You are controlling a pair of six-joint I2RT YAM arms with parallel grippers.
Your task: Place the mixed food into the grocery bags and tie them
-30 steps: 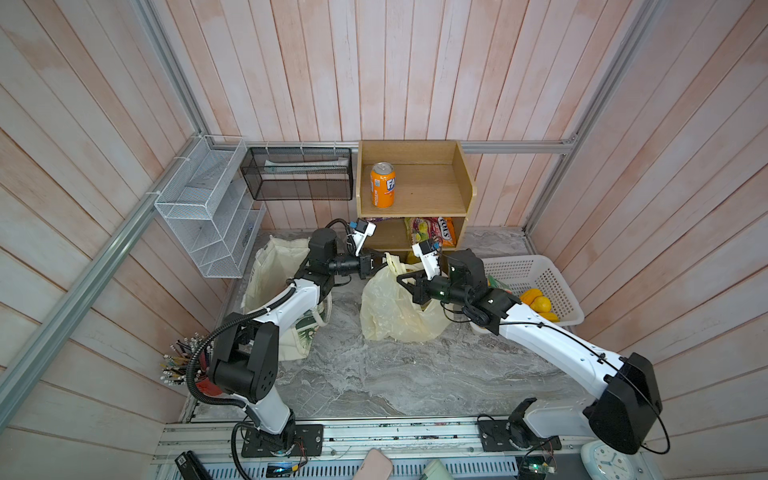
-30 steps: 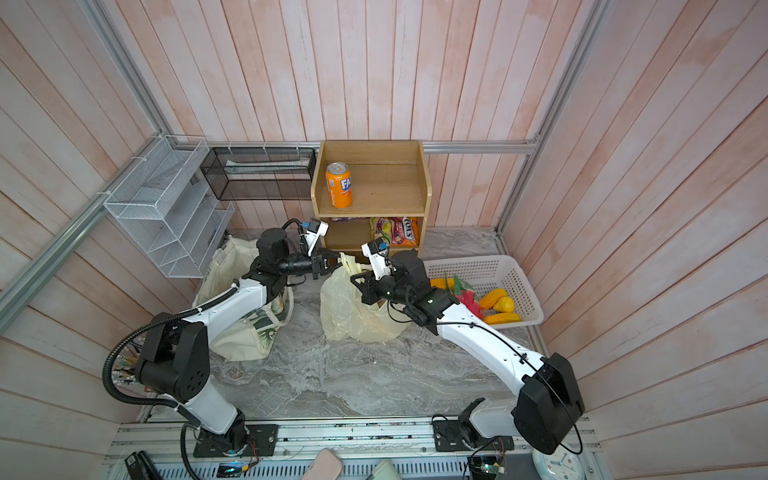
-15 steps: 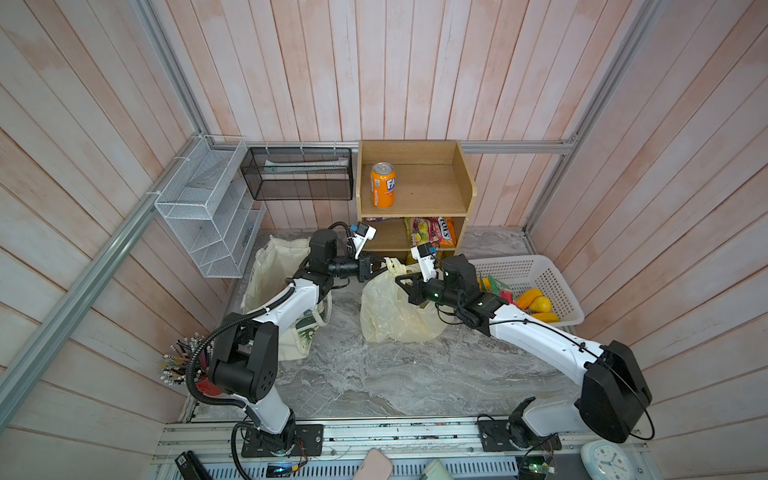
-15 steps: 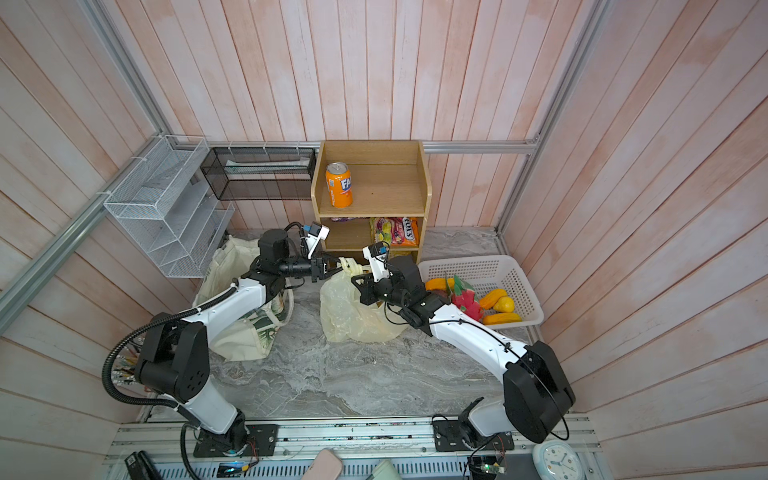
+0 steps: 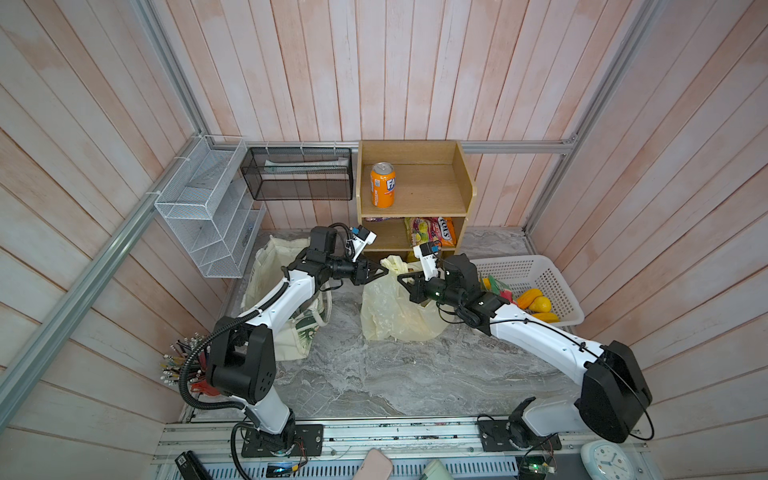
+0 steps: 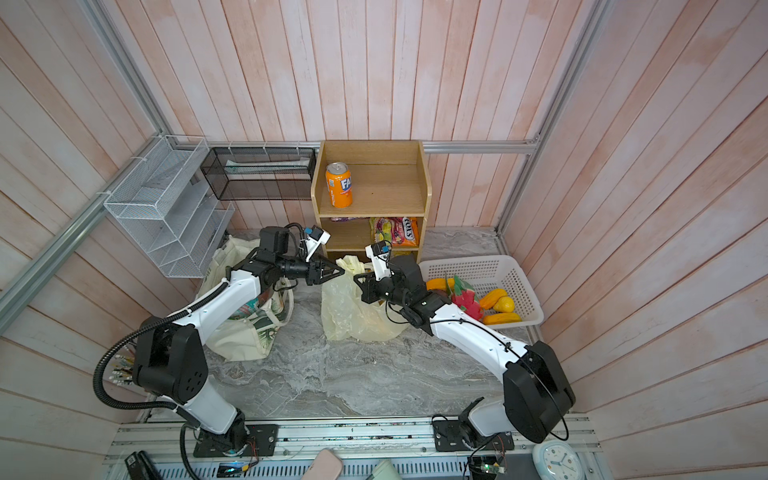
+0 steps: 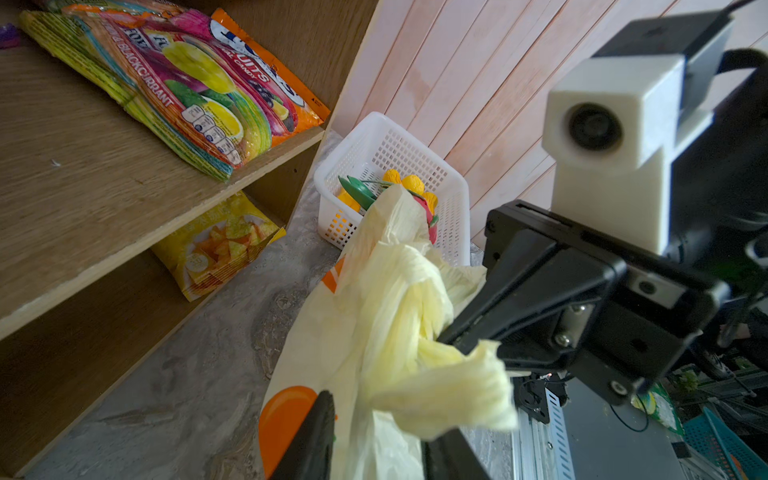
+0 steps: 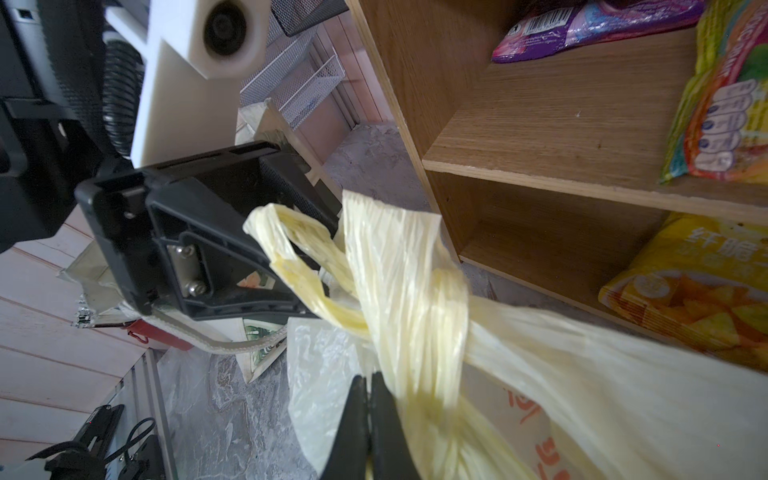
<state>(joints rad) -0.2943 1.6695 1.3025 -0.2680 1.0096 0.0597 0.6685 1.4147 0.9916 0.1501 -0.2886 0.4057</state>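
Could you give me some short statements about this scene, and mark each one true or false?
The orange can stands on the top level of the wooden shelf. True.
The white basket is empty. False: yellow fruit-like pieces lie in it.
The left gripper is shut. False: its jaws stand apart.
The right gripper is shut. True.
The canvas tote lies right of the plastic bag. False: in both top views it lies left of it.

Looks like a mock grocery nook in a robot lab: plank walls (image 5: 332, 62), aluminium framing (image 5: 515, 147), snack-stocked wooden shelf (image 5: 428, 191), bolted-down arms (image 5: 282, 299).
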